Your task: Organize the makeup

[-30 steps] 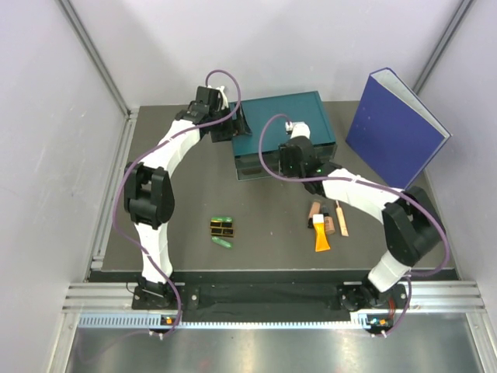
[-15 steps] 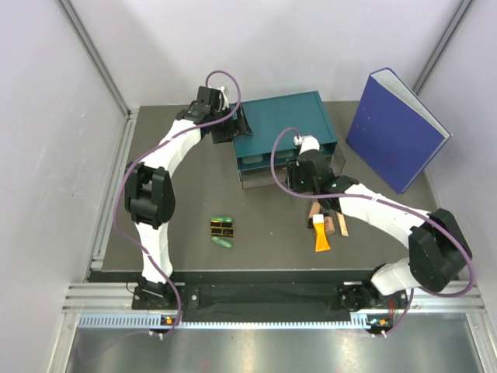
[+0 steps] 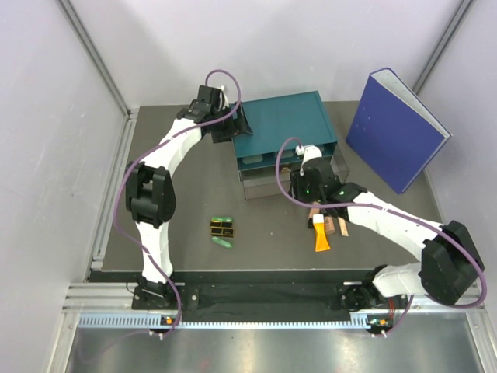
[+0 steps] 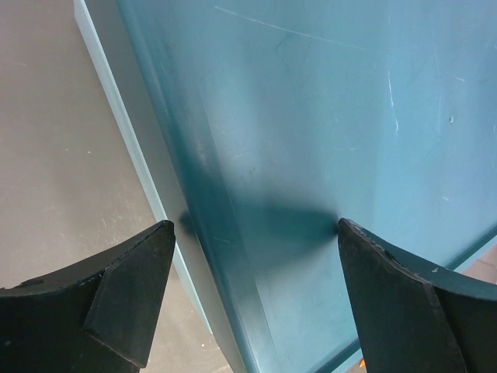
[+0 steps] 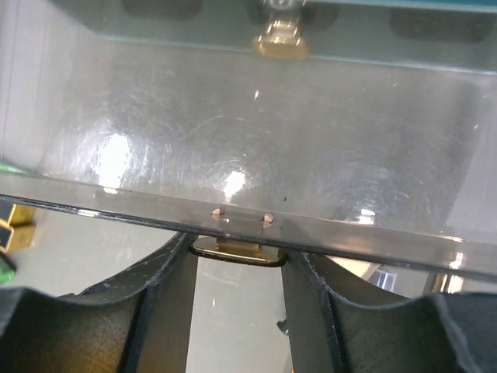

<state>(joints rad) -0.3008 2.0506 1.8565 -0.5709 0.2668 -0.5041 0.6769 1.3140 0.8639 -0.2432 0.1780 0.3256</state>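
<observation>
The makeup lies on the dark table in the top view: black-and-gold cases (image 3: 223,228) with green capsules (image 3: 224,242) beside them, and an orange tube (image 3: 321,235) among tan sticks (image 3: 342,220). My right gripper (image 3: 301,193) (image 5: 237,264) is shut on the gold handle (image 5: 237,252) of the clear lower drawer (image 3: 260,184) (image 5: 256,148), which stands pulled out of the teal drawer box (image 3: 283,124). My left gripper (image 3: 235,124) (image 4: 255,233) is open wide, astride the box's top left edge (image 4: 225,256), holding nothing.
A big blue binder (image 3: 396,132) stands upright at the back right. The upper drawer's gold knob (image 5: 281,43) shows above the open drawer. Grey walls and a metal rail (image 3: 112,194) border the table.
My right gripper has moved toward the near edge with the handle in it, drawing the clear drawer out of the box. The left arm has stayed where it was.
</observation>
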